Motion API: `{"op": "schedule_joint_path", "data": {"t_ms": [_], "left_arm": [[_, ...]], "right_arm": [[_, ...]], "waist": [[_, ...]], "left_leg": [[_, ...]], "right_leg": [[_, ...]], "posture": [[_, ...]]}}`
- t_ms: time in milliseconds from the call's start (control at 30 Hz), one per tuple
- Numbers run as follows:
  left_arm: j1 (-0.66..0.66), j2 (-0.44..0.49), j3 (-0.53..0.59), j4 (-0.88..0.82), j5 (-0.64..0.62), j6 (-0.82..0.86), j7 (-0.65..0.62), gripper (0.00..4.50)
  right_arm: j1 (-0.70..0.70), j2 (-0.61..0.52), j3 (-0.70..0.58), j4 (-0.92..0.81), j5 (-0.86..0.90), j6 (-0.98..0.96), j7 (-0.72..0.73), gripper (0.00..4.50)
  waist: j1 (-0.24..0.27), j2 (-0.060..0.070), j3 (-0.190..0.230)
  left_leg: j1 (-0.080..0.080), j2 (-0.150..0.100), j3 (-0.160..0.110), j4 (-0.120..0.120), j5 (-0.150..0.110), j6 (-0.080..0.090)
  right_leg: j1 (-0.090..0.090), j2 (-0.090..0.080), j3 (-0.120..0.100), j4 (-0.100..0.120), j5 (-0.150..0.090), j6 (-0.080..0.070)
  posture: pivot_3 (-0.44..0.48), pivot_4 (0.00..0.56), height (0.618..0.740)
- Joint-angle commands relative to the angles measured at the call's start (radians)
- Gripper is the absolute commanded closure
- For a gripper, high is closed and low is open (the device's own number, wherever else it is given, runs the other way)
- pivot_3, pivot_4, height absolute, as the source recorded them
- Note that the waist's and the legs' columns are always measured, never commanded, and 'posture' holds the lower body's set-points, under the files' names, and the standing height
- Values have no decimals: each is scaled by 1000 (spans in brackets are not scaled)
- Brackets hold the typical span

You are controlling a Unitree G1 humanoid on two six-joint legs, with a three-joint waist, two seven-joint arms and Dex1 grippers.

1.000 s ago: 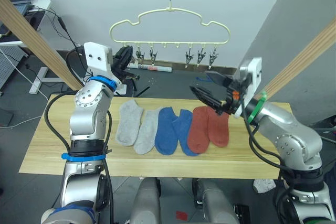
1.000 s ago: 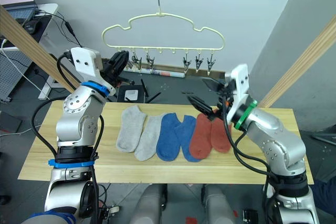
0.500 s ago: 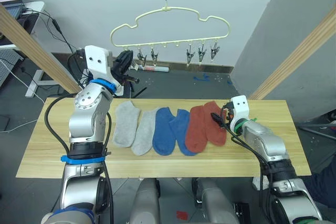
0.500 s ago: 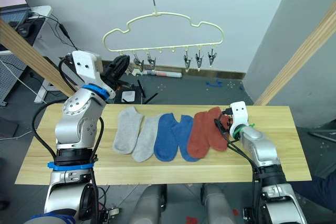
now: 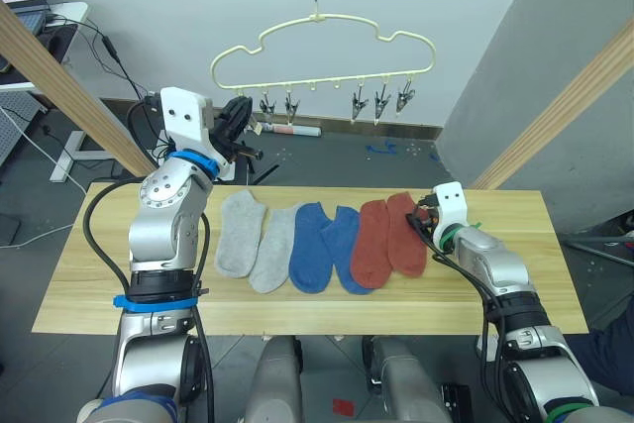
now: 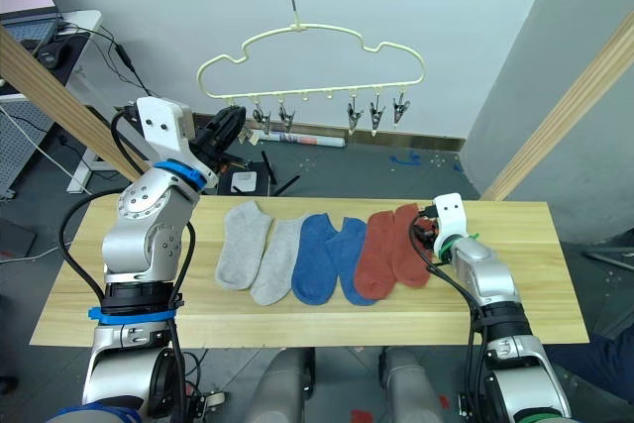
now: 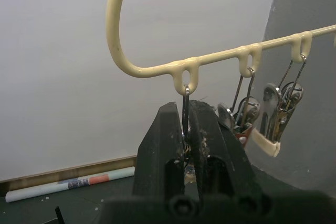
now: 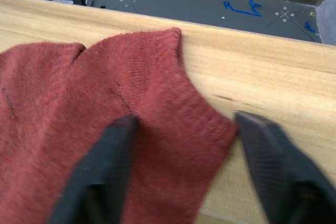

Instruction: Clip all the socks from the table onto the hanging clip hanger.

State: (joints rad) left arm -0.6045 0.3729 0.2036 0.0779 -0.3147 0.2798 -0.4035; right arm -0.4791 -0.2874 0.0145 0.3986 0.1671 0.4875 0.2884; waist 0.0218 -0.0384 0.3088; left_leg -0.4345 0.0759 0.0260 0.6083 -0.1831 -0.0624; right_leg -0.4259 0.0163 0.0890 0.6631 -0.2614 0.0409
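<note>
My right hand (image 8: 181, 153) is spread wide over the outer rust red knit sock (image 8: 152, 114) on the light wood counter (image 8: 273, 72). I should press down, then pinch its edge only. My left hand (image 7: 187, 145) is clenched on a grey metal clip (image 7: 186, 109) of the pale yellow wire hanger (image 5: 322, 42).

Six socks (image 5: 324, 245) are lying flat in a row on the light wooden bench (image 5: 89, 284): two grey, two blue, two rust red. The pale yellow clip hanger (image 5: 322, 47) is hanging behind, its clips bare.
</note>
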Motion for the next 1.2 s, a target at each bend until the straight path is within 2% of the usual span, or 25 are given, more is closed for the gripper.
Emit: {"op": "schedule_joint_path", "data": {"t_ms": [33, 167, 267, 400, 467, 533, 667, 767, 867, 1033, 1200], "left_arm": [[6, 14, 12, -45, -7, -3, 1, 4500], [3, 8, 8, -41, -9, -2, 0, 4500], [1, -2, 16, -45, -39, 32, -3, 4500], [-10, -24, 70, -58, -180, 194, 12, 4500], [-28, -41, 144, -51, -329, 348, 37, 4500], [-47, -49, 240, -27, -511, 509, 71, 4500], [-54, -60, 368, -10, -795, 709, 149, 4500], [-46, -70, 412, -11, -939, 770, 214, 4500], [-44, -81, 427, -18, -1059, 796, 278, 4500], [-35, -86, 400, -48, -1220, 815, 355, 4500], [-20, -71, 370, -67, -1309, 794, 408, 4500]], "right_arm": [[44, -7, 33, -30, -31, -16, 39, 3089], [78, -27, 66, -75, -63, -59, 88, 4482], [117, -60, 57, -170, -53, -79, 135, 4482], [153, -101, 20, -338, 3, -45, 208, 4482], [157, -106, -32, -467, 109, 76, 233, 4482], [140, -83, -104, -616, 295, 264, 245, 4482], [91, -18, -186, -766, 617, 567, 223, 4482], [25, 90, -260, -761, 842, 712, 116, 4482], [-25, 174, -300, -717, 982, 767, 2, 4482], [-80, 262, -310, -648, 1113, 754, -149, 4482], [-112, 297, -290, -606, 1180, 720, -219, 4482]], "waist": [[0, 0, 0], [0, 0, 0], [2, 0, 0], [-1, 0, 0], [-3, 0, 0], [-5, 0, 0], [-12, 0, 0], [-12, 0, 0], [-10, 0, 0], [6, 0, 0], [6, 0, 0]], "left_leg": [[0, 0, 0, 0, 0, 0], [0, 0, 0, 0, 0, 0], [0, 0, 0, 0, 0, 0], [0, 0, 0, 0, 0, 0], [0, 0, 0, 0, 0, 0], [0, 1, -1, 0, 0, 0], [0, 3, -4, 0, 0, 0], [0, 2, -8, 1, 0, 0], [-3, 1, -12, 1, 0, 0], [-8, 0, -23, 2, 0, 0], [-14, 0, -26, 3, 0, -1]], "right_leg": [[0, 0, 0, 0, 0, 0], [0, 0, 0, 0, 0, 0], [0, 0, 0, 0, 0, 0], [0, 0, 0, 0, 0, 0], [0, 0, 0, 0, 0, 0], [0, 0, -1, 2, 0, 0], [1, 2, -4, 2, 0, 0], [2, 1, -7, 1, 0, 0], [2, 0, -12, 1, 0, 0], [3, 0, -22, 0, 0, 0], [0, -1, -26, 0, 1, -1]], "posture": [[158, 317, 740], [157, 315, 740], [160, 313, 740], [163, 315, 740], [166, 315, 740], [167, 313, 740], [162, 310, 740], [159, 308, 740], [157, 306, 740], [167, 305, 740], [177, 306, 740]]}}
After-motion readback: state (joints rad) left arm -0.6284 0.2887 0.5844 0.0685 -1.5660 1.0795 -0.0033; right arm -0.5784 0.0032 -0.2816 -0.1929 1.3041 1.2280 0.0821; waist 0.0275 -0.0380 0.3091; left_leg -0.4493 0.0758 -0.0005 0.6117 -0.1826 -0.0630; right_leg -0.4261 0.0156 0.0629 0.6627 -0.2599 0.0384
